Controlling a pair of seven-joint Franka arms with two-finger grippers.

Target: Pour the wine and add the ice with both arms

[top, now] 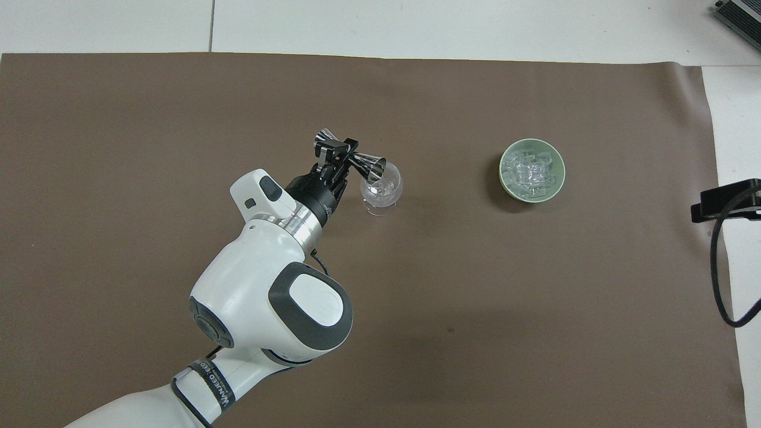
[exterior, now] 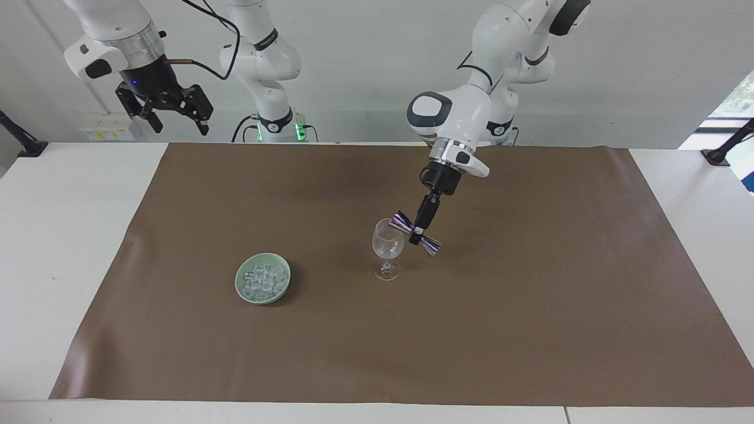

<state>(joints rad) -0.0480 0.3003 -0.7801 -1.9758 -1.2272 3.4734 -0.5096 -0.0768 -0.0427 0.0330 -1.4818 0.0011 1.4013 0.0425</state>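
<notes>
Nearest the robots, the right gripper (exterior: 174, 118) hangs high above the right arm's end of the table (exterior: 70, 247), its fingers spread wide and holding nothing; this arm waits. Only the facing view shows it whole: in the overhead view just a black edge of it (top: 728, 199) pokes in at the side, with a cable looping below.

Out over the brown mat (exterior: 530, 306), the left arm (top: 267, 297) reaches in toward the middle. The left gripper (exterior: 419, 229) is clamped tight on the waist of a steel jigger (exterior: 416, 231), a double cone tipped on its side. One cone mouth lies at the rim of the wine glass (exterior: 388, 249); the other cone points away toward the left arm's end. The overhead view shows that mouth (top: 374, 168) overlapping the glass rim (top: 381, 188), which the facing view shows only slantwise. From above, the arm's bulky white links cover much of the mat on the robots' side of the glass; the facing view shows that stretch bare.

The glass stands upright on the mat and holds a few clear pieces low in its bowl; any liquid cannot be made out.

Well apart from it, toward the right arm's end and a little farther from the robots, sits a green bowl (exterior: 241, 281). The ice (exterior: 263, 281) is heaped inside it, filling most of it (top: 531, 172). Nothing stands between bowl and glass.
</notes>
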